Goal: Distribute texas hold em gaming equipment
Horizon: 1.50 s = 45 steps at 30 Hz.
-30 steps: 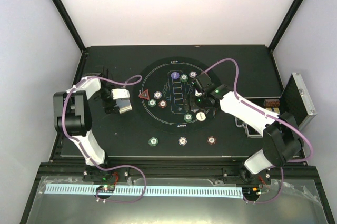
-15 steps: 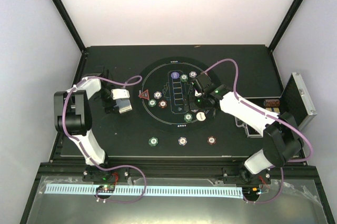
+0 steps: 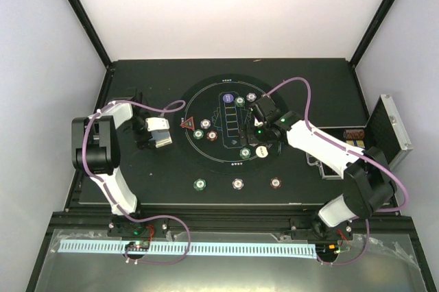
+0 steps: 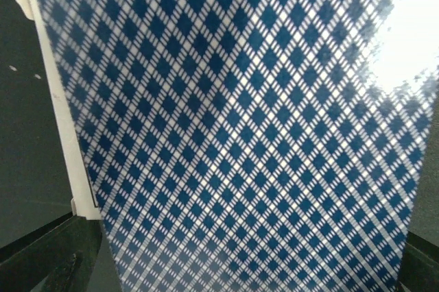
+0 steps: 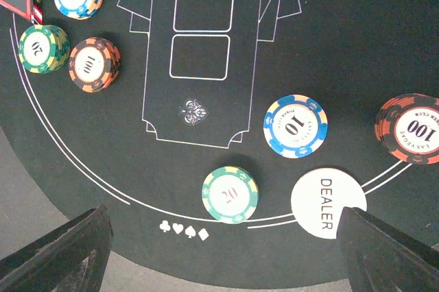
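My left gripper (image 3: 152,134) is at the mat's left side, open around a deck of playing cards (image 3: 159,130). The deck's blue diamond-patterned back (image 4: 233,127) fills the left wrist view between the jaws. My right gripper (image 3: 259,142) is open and empty above the round mat (image 3: 206,162). Between its fingers lie a green 20 chip (image 5: 230,194) and the white DEALER disc (image 5: 328,203). A blue 10 chip (image 5: 295,126) and a red 100 chip (image 5: 410,129) lie beyond. A red triangle (image 3: 186,125), a purple disc (image 3: 228,99) and more chips (image 3: 206,129) lie on the mat.
Three chips sit in a row near the front edge: green (image 3: 199,184), white (image 3: 237,184), red (image 3: 276,183). An open silver-edged black case (image 3: 388,131) stands at the right, with a chip tray (image 3: 348,134) beside it. Purple cables loop over both arms.
The right gripper has stayed still over the mat. The left gripper is still open around the deck in almost the same place.
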Each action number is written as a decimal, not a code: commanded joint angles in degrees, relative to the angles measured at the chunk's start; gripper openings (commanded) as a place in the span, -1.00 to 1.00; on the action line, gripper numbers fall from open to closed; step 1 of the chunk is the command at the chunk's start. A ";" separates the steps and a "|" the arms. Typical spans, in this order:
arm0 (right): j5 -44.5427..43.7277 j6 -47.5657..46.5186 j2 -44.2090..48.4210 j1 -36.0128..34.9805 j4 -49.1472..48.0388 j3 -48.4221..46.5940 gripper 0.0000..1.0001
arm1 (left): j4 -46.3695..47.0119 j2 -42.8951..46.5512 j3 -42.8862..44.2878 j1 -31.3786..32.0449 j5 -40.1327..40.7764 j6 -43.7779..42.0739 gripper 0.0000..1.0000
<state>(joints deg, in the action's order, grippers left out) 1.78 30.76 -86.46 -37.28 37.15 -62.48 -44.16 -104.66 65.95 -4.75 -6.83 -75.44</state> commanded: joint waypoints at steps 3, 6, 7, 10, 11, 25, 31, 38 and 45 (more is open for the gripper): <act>0.78 0.53 1.70 -0.34 -1.14 0.33 0.84 | 1.24 -1.51 -0.21 -0.61 -0.83 -0.82 0.98; 0.85 0.53 1.73 -0.31 -1.19 0.47 0.84 | 1.35 -1.60 -0.21 -0.96 -1.63 -1.07 0.97; 0.98 0.53 1.65 -0.34 -1.30 0.49 0.84 | 1.36 -1.66 -0.29 -1.16 -1.90 -1.21 0.98; 1.28 0.68 1.64 -0.32 -1.59 0.75 0.84 | 2.06 -1.90 -0.83 -1.43 -2.41 -1.53 0.98; 1.35 0.71 1.64 -0.34 -1.58 0.84 0.83 | 2.39 -1.80 -1.09 -1.60 -2.59 -1.62 0.97; 2.52 1.38 0.72 -0.32 -2.27 0.51 0.81 | 1.97 -1.51 -1.35 -3.37 -6.43 -3.75 0.89; 3.59 1.76 0.59 -0.40 -2.91 0.85 0.78 | 1.79 -1.51 -1.28 -3.42 -6.69 -4.23 0.85; 4.00 1.67 0.45 -0.63 -3.28 0.85 0.75 | 2.22 -1.42 -1.33 -3.49 -7.10 -4.73 0.72; 4.39 1.71 0.15 -1.04 -3.33 0.71 0.68 | 2.48 -1.25 -1.29 -3.50 -7.31 -5.46 0.54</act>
<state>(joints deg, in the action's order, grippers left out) 5.19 32.10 -86.41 -37.87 34.72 -62.11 -43.03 -105.25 65.10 -7.88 -12.86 -78.83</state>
